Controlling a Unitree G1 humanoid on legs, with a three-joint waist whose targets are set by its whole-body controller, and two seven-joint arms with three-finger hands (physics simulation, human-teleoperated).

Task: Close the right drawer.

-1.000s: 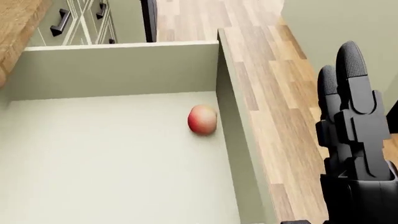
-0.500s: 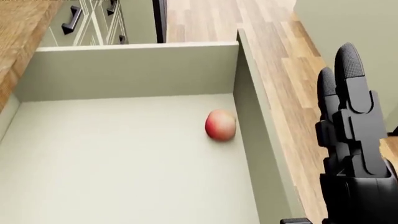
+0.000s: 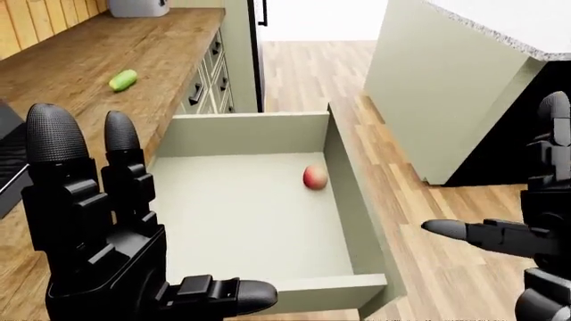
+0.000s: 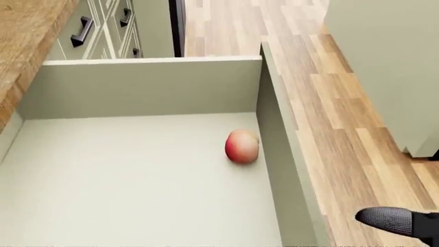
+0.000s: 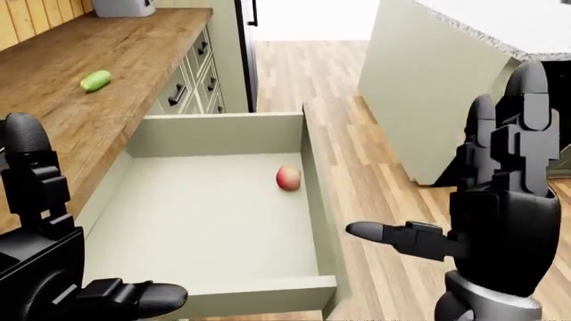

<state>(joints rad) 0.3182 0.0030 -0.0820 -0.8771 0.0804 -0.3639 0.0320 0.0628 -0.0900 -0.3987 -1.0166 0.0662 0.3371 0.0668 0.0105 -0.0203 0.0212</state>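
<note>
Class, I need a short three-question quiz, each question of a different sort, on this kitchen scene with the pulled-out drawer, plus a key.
1. True or false: the drawer is pulled out and holds one round red fruit.
2. Multiple choice: where does the green item lie? A) inside the drawer B) on the wooden counter C) on the floor
3. Fill in: in the left-eye view, the red fruit lies near the drawer's ____ wall.

Key
1. True.
2. B.
3. Right. Also note that both the left hand and the right hand are open and touch nothing.
</note>
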